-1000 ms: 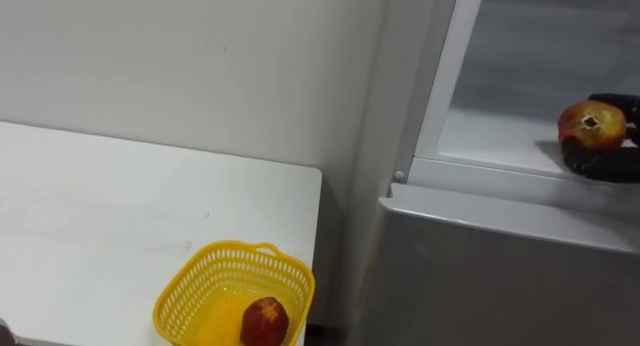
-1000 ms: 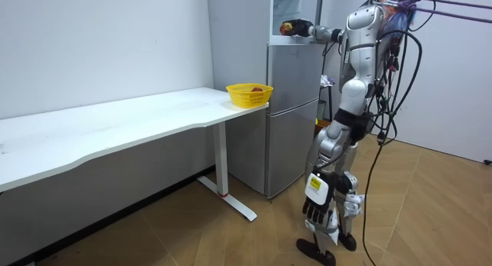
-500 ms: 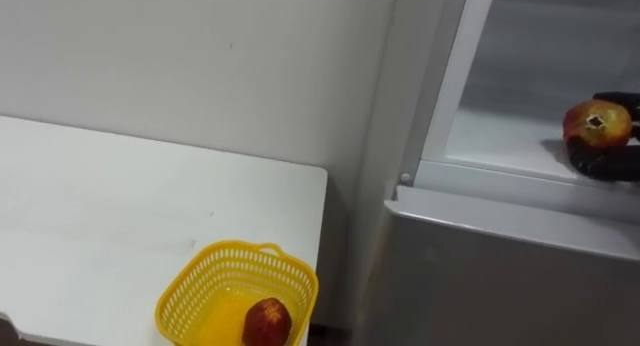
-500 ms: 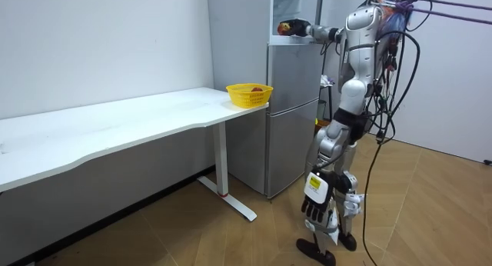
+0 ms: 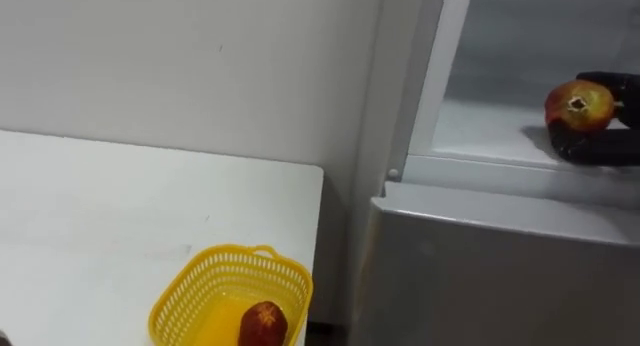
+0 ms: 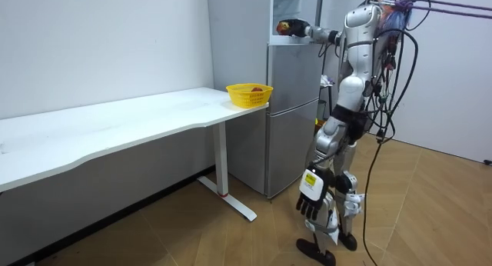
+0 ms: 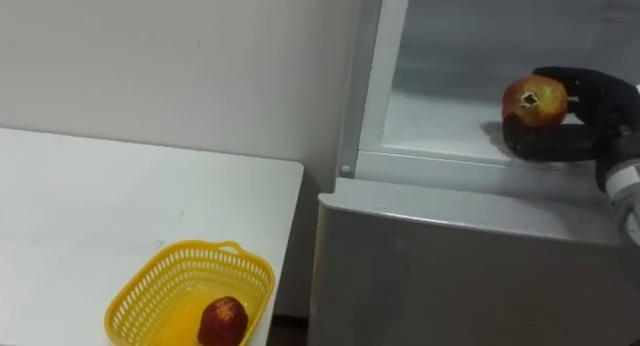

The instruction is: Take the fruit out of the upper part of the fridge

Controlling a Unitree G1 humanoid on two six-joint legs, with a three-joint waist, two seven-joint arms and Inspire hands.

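Fridge shelf (image 7: pixel 440 126): 1 pomegranate (image 7: pixel 534 99) within right hand's (image 7: pixel 590 108) curled fingers; 1 red fruit (image 7: pixel 222 321) in 1 yellow basket (image 7: pixel 135 291).

- I count two pomegranates on my feeds: the held pomegranate (image 7: pixel 533 98) and the basket pomegranate (image 7: pixel 222 321).
- One yellow basket (image 7: pixel 255 284).
- One white table (image 7: pixel 90 211).
- One fridge (image 7: pixel 450 276), a single unit.
- Two robot hands: the right hand (image 7: pixel 588 114) and the left hand (image 6: pixel 310 201).

The pomegranate (image 7: pixel 534 98) is red-yellow, the right hand (image 7: pixel 600 101) black, the basket (image 7: pixel 135 291) yellow, the fridge (image 7: pixel 450 266) grey.
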